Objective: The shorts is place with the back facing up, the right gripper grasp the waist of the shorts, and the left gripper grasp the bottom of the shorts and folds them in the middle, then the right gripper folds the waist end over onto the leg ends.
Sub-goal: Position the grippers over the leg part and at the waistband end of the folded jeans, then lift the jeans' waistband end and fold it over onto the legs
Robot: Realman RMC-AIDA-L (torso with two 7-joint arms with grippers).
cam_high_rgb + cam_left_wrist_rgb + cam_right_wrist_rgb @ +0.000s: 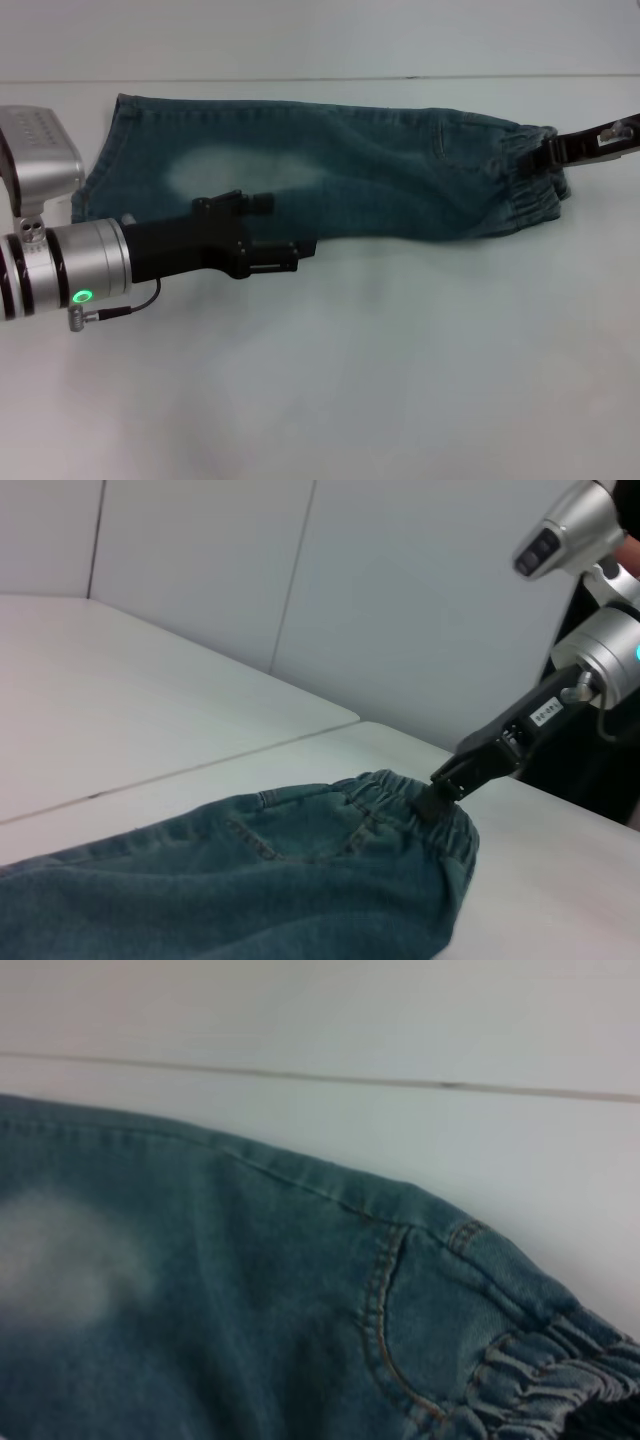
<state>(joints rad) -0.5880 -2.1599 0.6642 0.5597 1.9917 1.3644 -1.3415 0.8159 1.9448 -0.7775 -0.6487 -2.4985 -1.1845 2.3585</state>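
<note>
Shorts (340,165) folded lengthwise, lying across upper centre of head view on white bench (400,360); waist of the shorts (525,175) at right end. Right tool (548,152) at upper right, clamped on the ruffled waistband. Left tool (305,250) at left centre, just over the shorts' near edge; opening not discernible, nothing visibly held.

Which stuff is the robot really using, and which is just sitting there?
Using:
- shorts
- right gripper, pinching the waistband
- left gripper, low over the table by the leg end

Just there:
- nothing
</note>
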